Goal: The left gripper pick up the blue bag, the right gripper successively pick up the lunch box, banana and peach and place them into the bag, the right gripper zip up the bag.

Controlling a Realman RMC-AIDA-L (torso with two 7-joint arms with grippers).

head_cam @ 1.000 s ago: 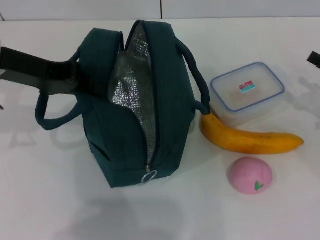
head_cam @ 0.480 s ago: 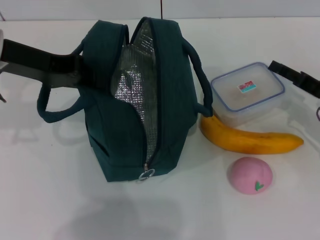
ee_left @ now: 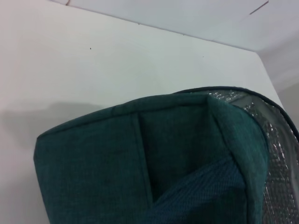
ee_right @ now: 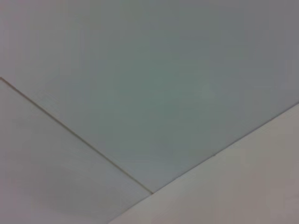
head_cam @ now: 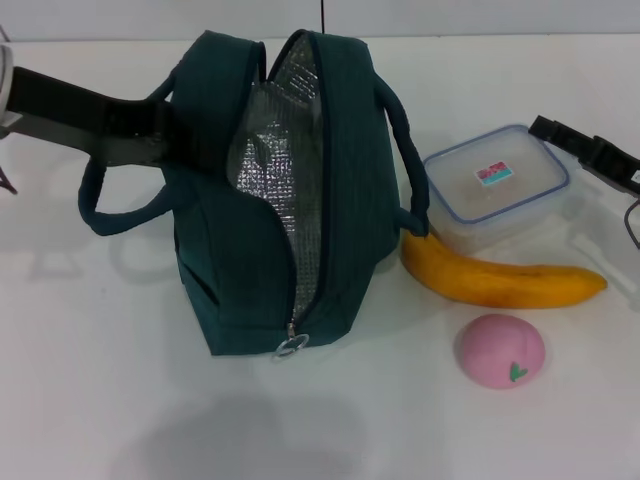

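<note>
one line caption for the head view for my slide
Left gripper at open blue bag; lunch box, banana, peach wait.

Left gripper [head_cam: 150,135] shows as a flat black bar-like finger with a grey-white housing edge at its far left, right gripper [head_cam: 585,152] as a slim black segmented piece with 1 thin dark cable beside it.

The robot's left gripper [head_cam: 150,135] reaches in from the left edge of the head view as a dark, flat bar, its tip against the left side of the bag [head_cam: 270,200], near the top; whether it grips cannot be seen. The right gripper [head_cam: 590,155] enters from the right edge, well to the bag's right, tip pointing toward the bag.
</note>
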